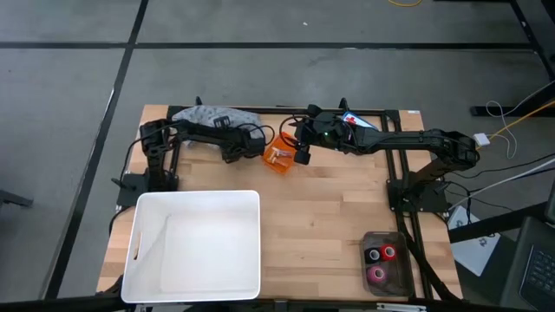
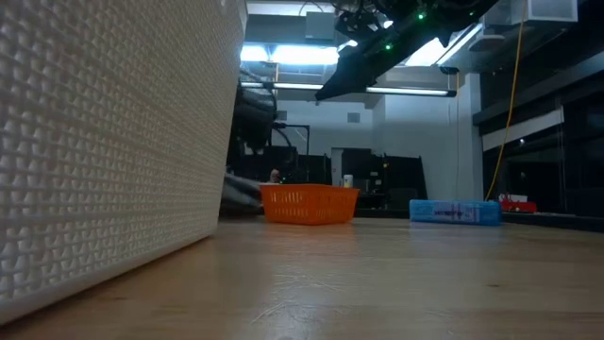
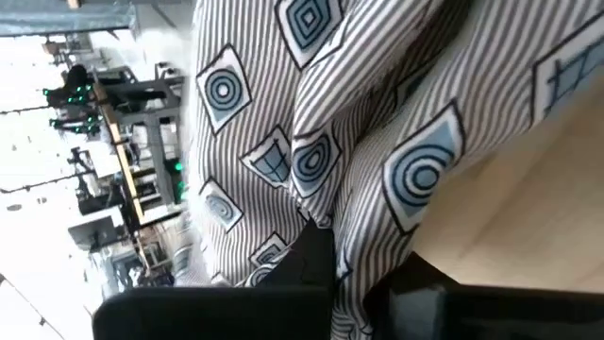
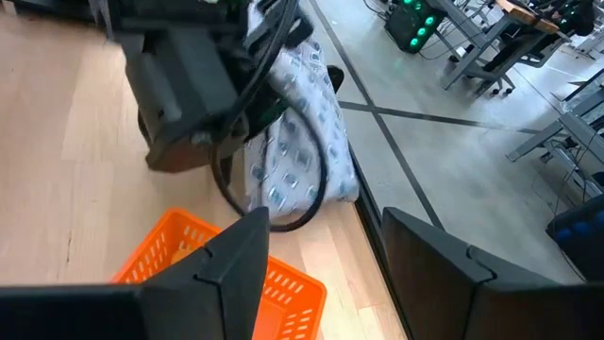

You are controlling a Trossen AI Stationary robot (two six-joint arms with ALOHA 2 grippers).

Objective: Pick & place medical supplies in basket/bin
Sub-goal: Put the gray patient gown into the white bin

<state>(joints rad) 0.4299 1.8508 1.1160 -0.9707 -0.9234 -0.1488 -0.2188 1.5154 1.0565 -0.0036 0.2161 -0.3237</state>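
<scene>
The grey patterned cloth (image 1: 212, 115) lies bunched at the table's far edge and fills the left wrist view (image 3: 377, 94). My left gripper (image 3: 359, 274) is at the cloth, shut on it. The orange basket (image 1: 279, 158) stands on the table right of the cloth, with small pieces inside. My right gripper (image 4: 326, 274) hovers open and empty above the basket (image 4: 189, 255), high over it in the low view (image 2: 330, 93). A red roll, a black roll and a pink roll (image 1: 377, 275) sit in a dark tray near the right front corner. My left gripper has a fold of the cloth (image 3: 363, 236) between its two fingers (image 3: 311, 264). Creases in the cloth run together toward the fingers. The cloth still rests on the wooden table. How many layers are caught I cannot tell.
A large white tub (image 1: 195, 195) fills the table's near left part and blocks the left of the low view (image 2: 113, 142). A blue packet (image 2: 455, 212) lies at the far edge under the right arm. The dark tray (image 1: 401, 279) sits near right. Bare wood lies between tub and tray.
</scene>
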